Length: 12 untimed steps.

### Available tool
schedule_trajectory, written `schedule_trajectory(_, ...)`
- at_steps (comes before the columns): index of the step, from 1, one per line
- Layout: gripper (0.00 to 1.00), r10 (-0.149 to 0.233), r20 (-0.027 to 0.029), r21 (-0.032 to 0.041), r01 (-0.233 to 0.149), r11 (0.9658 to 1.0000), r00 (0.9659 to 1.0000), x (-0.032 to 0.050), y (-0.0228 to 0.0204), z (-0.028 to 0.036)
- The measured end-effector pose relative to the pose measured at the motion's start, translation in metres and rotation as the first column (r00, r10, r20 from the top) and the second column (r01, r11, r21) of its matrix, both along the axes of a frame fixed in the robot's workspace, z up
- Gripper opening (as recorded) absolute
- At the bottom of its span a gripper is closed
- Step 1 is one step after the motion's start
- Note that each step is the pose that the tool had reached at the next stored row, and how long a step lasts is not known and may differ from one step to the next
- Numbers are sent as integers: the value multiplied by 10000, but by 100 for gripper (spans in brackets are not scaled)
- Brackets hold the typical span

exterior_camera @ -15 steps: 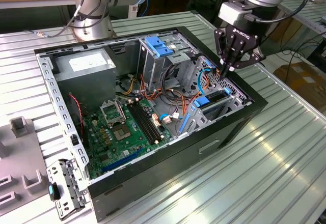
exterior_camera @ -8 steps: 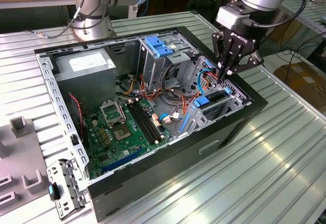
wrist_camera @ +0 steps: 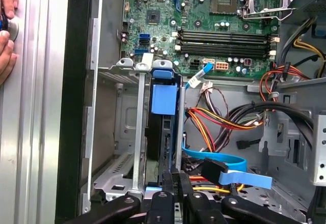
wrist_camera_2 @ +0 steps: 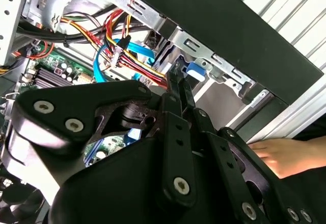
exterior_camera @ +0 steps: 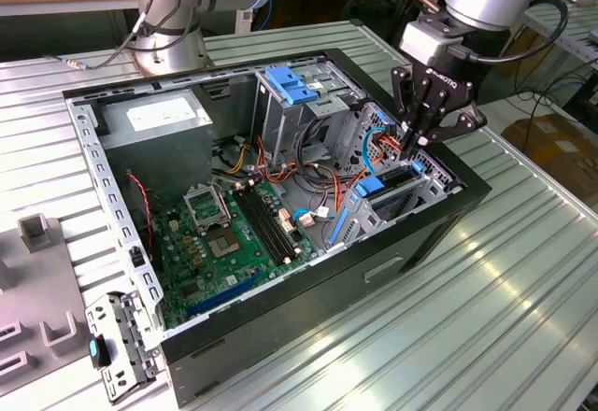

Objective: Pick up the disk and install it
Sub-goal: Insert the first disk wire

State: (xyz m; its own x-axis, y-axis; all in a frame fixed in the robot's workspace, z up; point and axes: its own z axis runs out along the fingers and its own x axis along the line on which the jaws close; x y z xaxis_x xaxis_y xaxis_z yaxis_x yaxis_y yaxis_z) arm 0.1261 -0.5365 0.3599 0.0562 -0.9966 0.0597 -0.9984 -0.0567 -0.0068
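The open computer case (exterior_camera: 280, 196) is lying on its side on the ribbed metal table (exterior_camera: 486, 290), and the arm is reaching down over the end of it toward the exterior view's right. The black gripper (exterior_camera: 418, 140) is hanging right at the drive bay (exterior_camera: 411, 187), its fingers (wrist_camera_2: 175, 89) drawn close together with their tips pressing down at the near end of the disk (wrist_camera: 163, 132). The disk is sitting on edge inside the bay, slotted between the grey metal rails, with the blue carrier tab showing at its far end in the first wrist view. I cannot tell whether the fingers are actually pinching the carrier's edge or just closed and pushing against it, since the linkage is covering the contact. Just beside the gripper a bundle of red, yellow and orange power wires (wrist_camera_2: 130, 58) is trailing across the case, with a flat blue data cable (wrist_camera: 229, 165) looping under them. The green motherboard (exterior_camera: 234, 233) is lying further in, well apart from the bay, with its memory slots and empty processor socket showing. At the case's far end the grey power supply (exterior_camera: 159, 117) is sitting in its corner, and a blue plastic clip (exterior_camera: 291, 86) is resting on top of the grey cage in the middle. A person's hand (wrist_camera: 6, 30) is resting on the table outside the case wall.
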Motion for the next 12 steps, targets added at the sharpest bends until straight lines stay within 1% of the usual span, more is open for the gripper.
schedule_trajectory(2,16,3,0,1,-3,10000,10000,0,0,0)
schedule_trajectory(4,16,2,0,36,-2,10000,10000,-1,-1,0)
schedule_trajectory(12,16,2,0,38,-2,10000,10000,-1,-1,0)
